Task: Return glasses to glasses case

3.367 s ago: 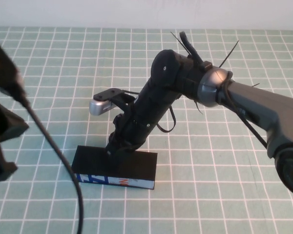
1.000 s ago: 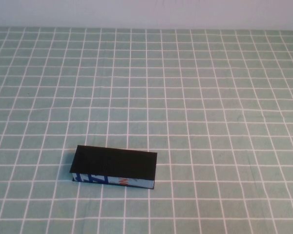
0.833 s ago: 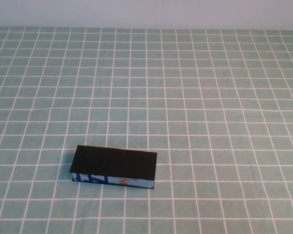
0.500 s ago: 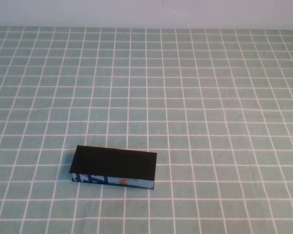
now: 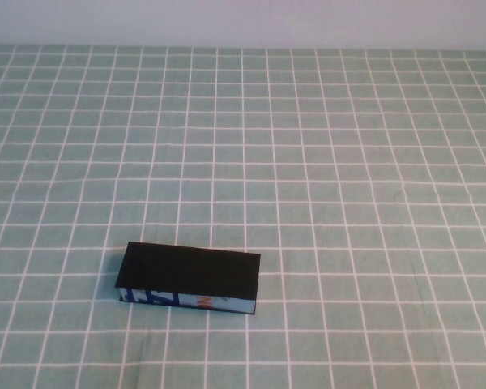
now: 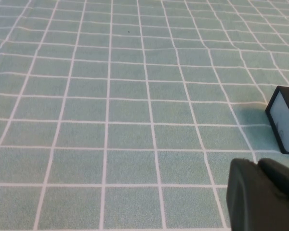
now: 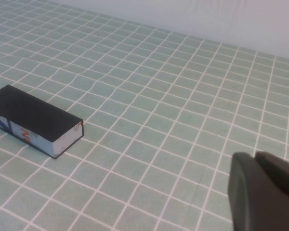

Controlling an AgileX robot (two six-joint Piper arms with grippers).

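I am seeing the glasses case (image 5: 189,278) lying closed on the green checked tablecloth (image 5: 348,162), toward the near left of the table, its black lid up and its blue-marked side facing me. The glasses are not showing anywhere. The left gripper (image 6: 263,195) is hovering near the case's end; the right gripper (image 7: 263,188) is hanging well apart from it. Both claws are shut.
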